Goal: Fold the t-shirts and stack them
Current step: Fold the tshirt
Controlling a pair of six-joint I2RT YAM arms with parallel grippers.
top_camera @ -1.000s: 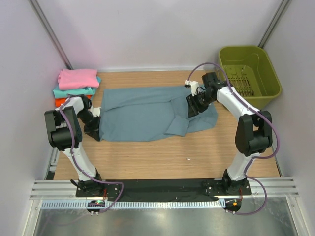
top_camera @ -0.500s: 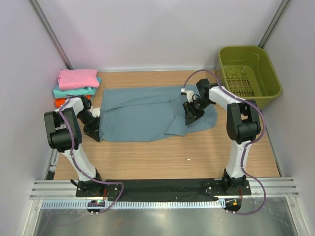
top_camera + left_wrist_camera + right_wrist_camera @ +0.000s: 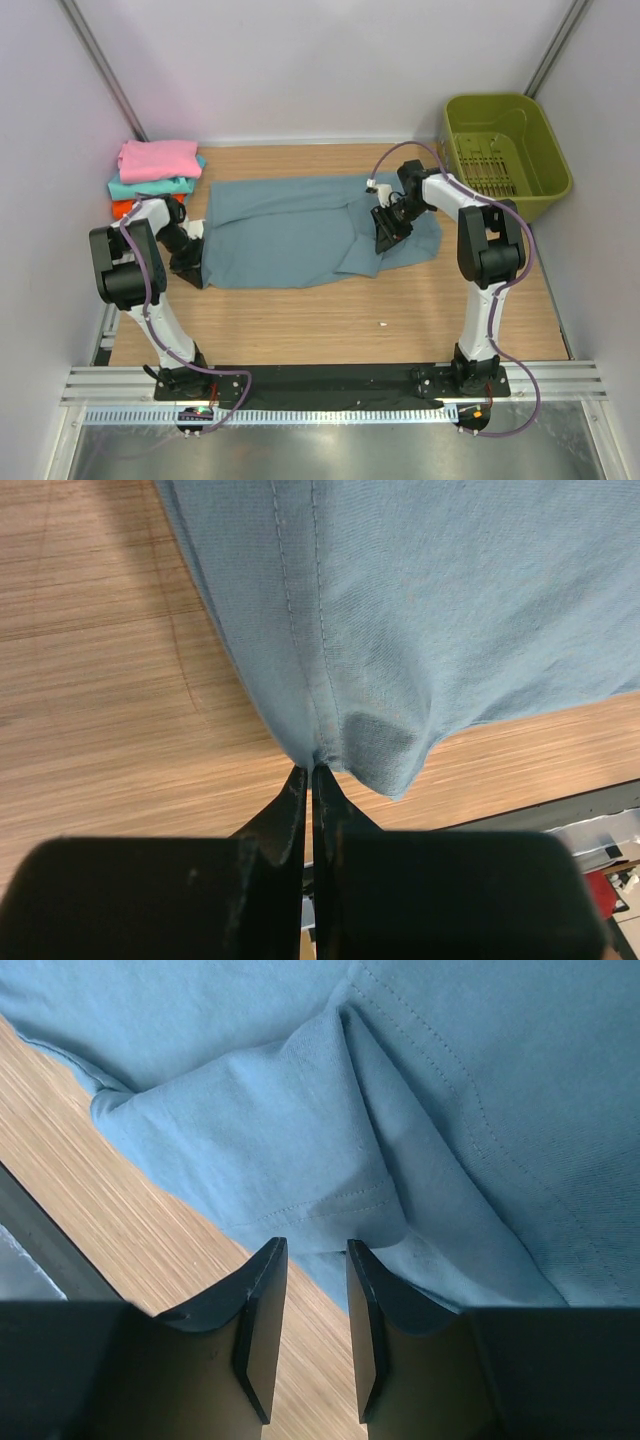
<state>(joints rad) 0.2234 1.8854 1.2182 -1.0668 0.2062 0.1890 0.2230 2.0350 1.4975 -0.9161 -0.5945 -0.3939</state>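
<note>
My left gripper (image 3: pixel 310 772) is clenched on the left edge of the slate blue-grey cloth t-shirt (image 3: pixel 280 235). My right gripper (image 3: pixel 315 1250) stands a little open over its right end. The t-shirt lies spread in the middle of the top view.

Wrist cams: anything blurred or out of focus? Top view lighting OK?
Left wrist: stitching on the blue-grey t-shirt is sharp, the left gripper a dark, soft mass near the lens. Right wrist: seams crisp, table at lower left softer. Top external: even, soft light, faint shadows only, no glare on the cloth.
</note>
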